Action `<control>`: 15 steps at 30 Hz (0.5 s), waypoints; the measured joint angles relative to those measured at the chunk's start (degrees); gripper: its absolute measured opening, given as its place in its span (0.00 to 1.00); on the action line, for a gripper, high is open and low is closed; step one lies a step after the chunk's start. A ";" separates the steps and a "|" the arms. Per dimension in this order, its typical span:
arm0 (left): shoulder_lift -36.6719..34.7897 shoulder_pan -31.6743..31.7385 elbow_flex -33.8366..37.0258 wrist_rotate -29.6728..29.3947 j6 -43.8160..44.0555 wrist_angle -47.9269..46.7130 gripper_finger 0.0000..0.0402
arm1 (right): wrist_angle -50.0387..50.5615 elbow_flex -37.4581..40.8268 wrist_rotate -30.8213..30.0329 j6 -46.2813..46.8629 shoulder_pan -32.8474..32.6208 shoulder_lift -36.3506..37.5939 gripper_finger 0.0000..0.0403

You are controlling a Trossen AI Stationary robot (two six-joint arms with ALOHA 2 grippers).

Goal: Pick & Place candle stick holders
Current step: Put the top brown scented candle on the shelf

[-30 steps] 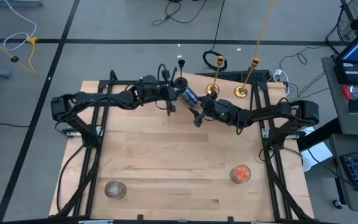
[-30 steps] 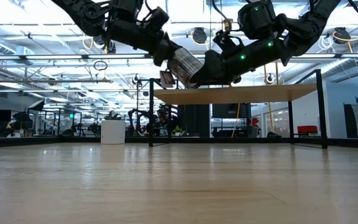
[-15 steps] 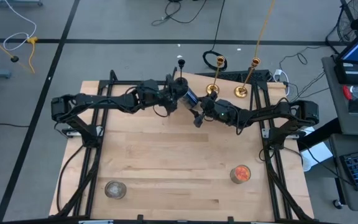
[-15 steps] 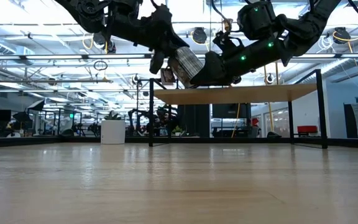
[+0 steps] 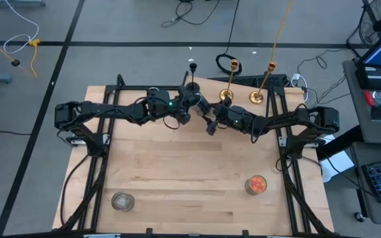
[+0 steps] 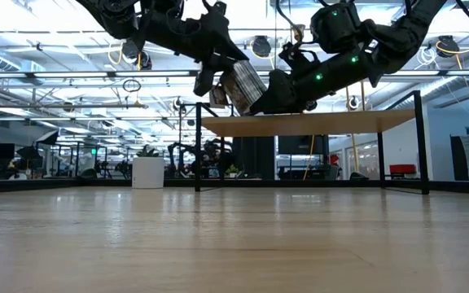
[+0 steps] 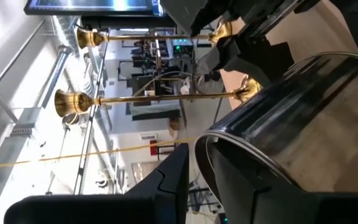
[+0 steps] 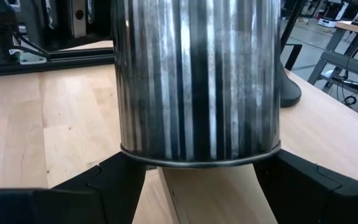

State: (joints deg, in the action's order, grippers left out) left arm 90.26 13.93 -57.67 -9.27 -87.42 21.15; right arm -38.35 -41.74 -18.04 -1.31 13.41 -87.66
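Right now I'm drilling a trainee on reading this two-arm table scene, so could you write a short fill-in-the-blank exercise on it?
1. The ribbed silvery glass cup is held above the wooden table by the ____ gripper.
2. The left gripper is at that cup, near the table's ____ edge in the high view.
3. The orange-red glass cup stands on the table's ____ side.
4. The number of tall brass round-based holders at the far edge is ____.

Missing words: right; far; right; two
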 joint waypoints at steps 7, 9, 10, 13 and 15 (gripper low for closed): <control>-1.43 0.02 -3.29 -2.38 3.02 -7.88 0.20 | -0.63 -0.02 0.04 -1.28 0.00 0.00 0.70; -1.80 0.05 -5.99 -1.16 6.18 -13.10 0.20 | -0.63 -0.02 0.12 -2.03 -0.03 0.00 0.70; -1.84 0.07 -7.43 -0.73 7.57 -15.73 0.20 | -0.67 -0.01 -0.08 -2.43 -0.05 0.00 0.70; -1.77 0.07 -10.78 0.23 10.60 -21.71 0.20 | -0.56 -0.02 -2.92 -3.82 -0.05 0.00 0.70; -1.77 0.07 -11.47 0.40 11.65 -22.59 0.20 | 0.00 -0.04 -3.42 -4.20 0.02 0.04 0.70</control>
State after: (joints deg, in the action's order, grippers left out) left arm 88.49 14.00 -69.14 -8.87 -75.78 -1.44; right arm -38.35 -41.78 -21.46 -5.51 13.43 -87.61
